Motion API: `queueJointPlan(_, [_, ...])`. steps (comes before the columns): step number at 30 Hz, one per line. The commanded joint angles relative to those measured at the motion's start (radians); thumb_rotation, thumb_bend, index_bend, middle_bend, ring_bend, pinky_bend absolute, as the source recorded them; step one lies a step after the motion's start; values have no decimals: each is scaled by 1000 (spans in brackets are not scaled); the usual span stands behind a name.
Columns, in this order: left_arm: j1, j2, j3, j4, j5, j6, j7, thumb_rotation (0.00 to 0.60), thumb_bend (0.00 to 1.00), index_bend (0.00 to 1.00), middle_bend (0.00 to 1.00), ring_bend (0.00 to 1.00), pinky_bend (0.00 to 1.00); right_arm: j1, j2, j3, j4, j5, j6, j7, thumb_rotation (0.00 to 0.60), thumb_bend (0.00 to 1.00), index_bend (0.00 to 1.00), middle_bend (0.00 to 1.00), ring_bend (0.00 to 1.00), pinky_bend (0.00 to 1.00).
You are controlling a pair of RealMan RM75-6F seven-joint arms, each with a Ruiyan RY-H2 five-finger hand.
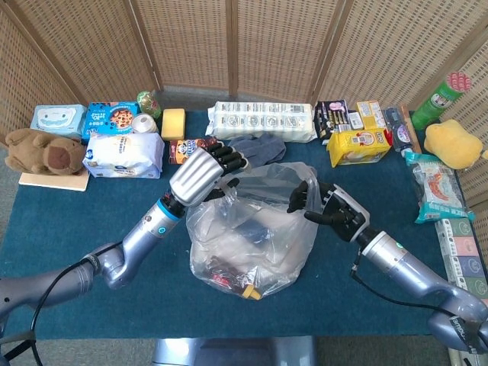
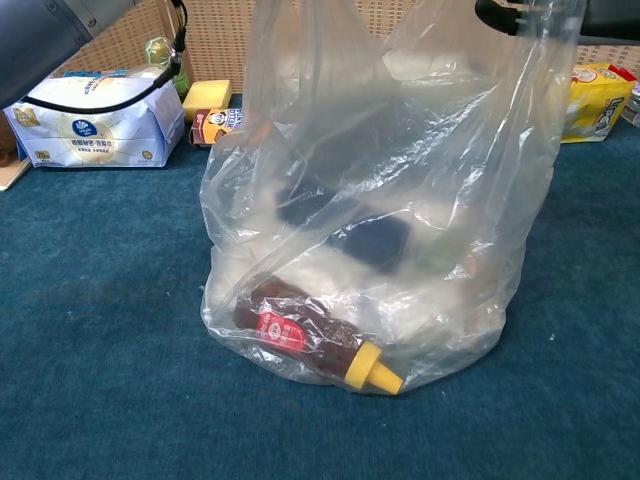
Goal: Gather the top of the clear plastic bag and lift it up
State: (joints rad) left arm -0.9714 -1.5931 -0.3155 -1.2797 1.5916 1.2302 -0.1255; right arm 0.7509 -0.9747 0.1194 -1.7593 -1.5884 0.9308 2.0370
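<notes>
Left hand shows overhead; chest sees bag.

Blue-carpeted table; clear plastic bag frame center, toilet rolls top center, plush bear left edge, snack packs upper right.

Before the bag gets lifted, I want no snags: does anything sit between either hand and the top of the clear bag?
Nothing visible does. The left hand and right hand are both already at the rim of the clear plastic bag, with open space above.
</notes>
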Motion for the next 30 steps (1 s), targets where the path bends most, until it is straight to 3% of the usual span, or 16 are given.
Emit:
queueJointPlan(1, [-7, 1, -15, 3, 1, 23, -3, 600, 346, 386, 304, 268, 416, 5, 1, -1, -1, -2, -5, -5, 600, 164, 420, 433, 398, 332])
queueJointPlan(4, [-22, 8, -32, -7, -3, 29, 2, 600, 339, 340, 228, 190, 362, 16, 1, 0, 0, -6, -14, -12, 599, 164, 413, 422, 387, 324])
queueJointPlan(8, [-45, 21, -47, -24, -11, 16, 19, 600, 330, 329, 211, 160, 326, 26, 2, -1, -6, -15, -17, -27, 589, 164, 402, 406, 367, 301])
queueJointPlan(11, [-61, 28, -57, -33, -20, 4, 31, 600, 324, 322, 205, 148, 311, 33, 2, -4, -7, -27, -15, -29, 497, 163, 387, 382, 336, 269])
queueJointPlan(14, [-74, 30, -63, -40, -27, -3, 42, 600, 322, 319, 201, 139, 296, 39, 0, -9, -4, -41, -12, -34, 368, 157, 366, 355, 300, 236])
queueJointPlan(16, [-85, 33, -67, -42, -33, -10, 49, 600, 320, 317, 200, 137, 291, 46, -4, -13, -2, -48, -13, -34, 326, 151, 355, 340, 284, 224])
queueJointPlan(25, [-117, 34, -82, -66, -62, -32, 70, 600, 302, 305, 196, 134, 282, 69, -24, -20, 18, -49, -17, -41, 221, 139, 310, 294, 228, 168])
queueJointPlan(30, [-131, 29, -81, -66, -70, -38, 81, 600, 299, 303, 196, 134, 280, 79, -39, -21, 31, -45, -13, -47, 193, 135, 286, 273, 204, 149])
